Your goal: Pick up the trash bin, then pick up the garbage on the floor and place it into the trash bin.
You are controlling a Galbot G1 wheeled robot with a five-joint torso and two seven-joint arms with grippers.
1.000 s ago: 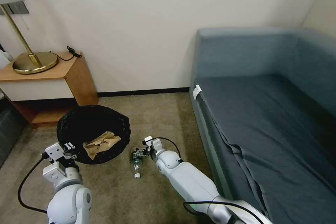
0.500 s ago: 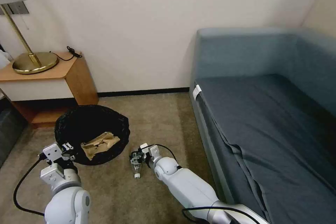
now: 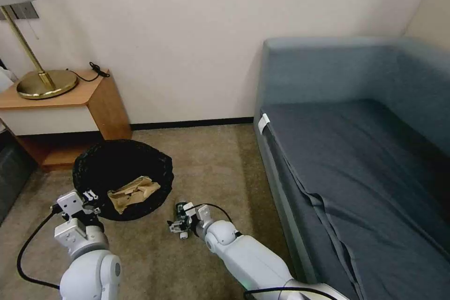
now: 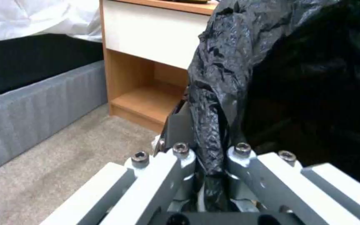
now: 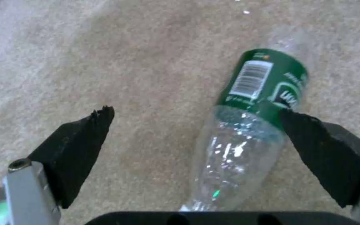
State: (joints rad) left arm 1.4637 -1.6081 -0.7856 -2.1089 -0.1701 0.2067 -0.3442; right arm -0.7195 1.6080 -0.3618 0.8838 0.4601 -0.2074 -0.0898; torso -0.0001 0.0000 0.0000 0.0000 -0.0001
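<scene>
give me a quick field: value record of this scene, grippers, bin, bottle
left gripper: shut on the bag-lined rim of the trash bin
right gripper: open, low over the carpet, straddling the bottle
bottle: clear, green label, lying on the carpet, off-centre, by one finger
in bin: crumpled tan paper bag
nearby: sofa, nightstand

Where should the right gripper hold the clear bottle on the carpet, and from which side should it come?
Probably across the round body, beside the green label, coming down from above. The bottle lies flat on the carpet, so both long sides are free. The open right gripper already has it between the fingers, nearer one pad.
</scene>
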